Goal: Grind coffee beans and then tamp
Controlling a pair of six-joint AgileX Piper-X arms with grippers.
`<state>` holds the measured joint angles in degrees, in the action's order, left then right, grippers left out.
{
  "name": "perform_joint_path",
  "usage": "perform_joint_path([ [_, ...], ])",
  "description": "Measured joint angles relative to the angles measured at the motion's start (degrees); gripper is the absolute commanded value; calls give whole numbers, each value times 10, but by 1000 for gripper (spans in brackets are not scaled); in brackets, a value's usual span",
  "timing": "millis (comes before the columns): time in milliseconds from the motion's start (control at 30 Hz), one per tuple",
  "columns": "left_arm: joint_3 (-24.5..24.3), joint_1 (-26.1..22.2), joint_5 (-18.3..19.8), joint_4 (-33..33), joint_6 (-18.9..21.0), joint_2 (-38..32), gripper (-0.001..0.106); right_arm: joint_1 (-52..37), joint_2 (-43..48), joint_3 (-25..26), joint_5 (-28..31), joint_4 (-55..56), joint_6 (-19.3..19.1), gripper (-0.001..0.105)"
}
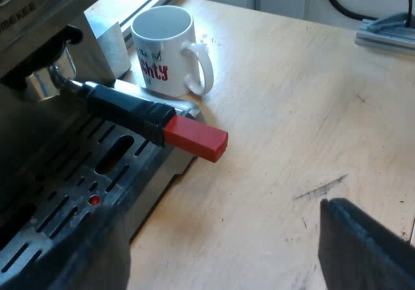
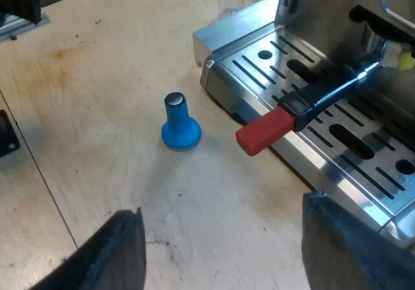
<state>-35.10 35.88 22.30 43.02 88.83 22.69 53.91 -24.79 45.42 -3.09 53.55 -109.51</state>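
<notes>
Metal holder (image 1: pixel 130 111) lodged at the front of the espresso machine (image 1: pixel 32 50), dark handle jutting out over the slotted drip tray (image 1: pixel 71 186), red end (image 1: pixel 196 141) reaching beyond the tray's edge above the worktop (image 1: pixel 292 108). Basket end tucked under the machine's head and hidden; filled or not, impossible to tell. Mug (image 1: pixel 165 43) upright on the worktop just beside the machine, near the handle but apart from it. Blue tamper (image 2: pixel 180 129) standing on its base on the worktop, near the tray's corner and near the red end, touching neither. Left claw (image 1: pixel 230 257) spread wide and empty, hovering low over the worktop near the tray's edge, short of the red end. Right claw (image 2: pixel 227 251) likewise spread and empty, above bare worktop, with tamper and red end both ahead of it. Step in hand, by judgement: taking out the holder, with tamping not yet begun and the tamper untouched. Next move, most likely: a grasp on the dark handle with one claw, closing across the shaft rather than on the red tip, approach level with the handle to clear the tray; after that, a firm support for the holder and a straight, vertical press with the tamper. Risk: a skewed grip twisting the handle against its seat.
</notes>
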Motion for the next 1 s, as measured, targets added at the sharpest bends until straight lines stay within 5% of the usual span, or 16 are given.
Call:
perform_joint_path([
  [367, 0, 0, 1, -3, 0, 0, 64, 86, -93, 0, 54, -13, 16, 55],
  [1000, 0, 0, 1, -3, -12, 0, 64, 278, -229, -1, 345, -64, 218, 55],
])
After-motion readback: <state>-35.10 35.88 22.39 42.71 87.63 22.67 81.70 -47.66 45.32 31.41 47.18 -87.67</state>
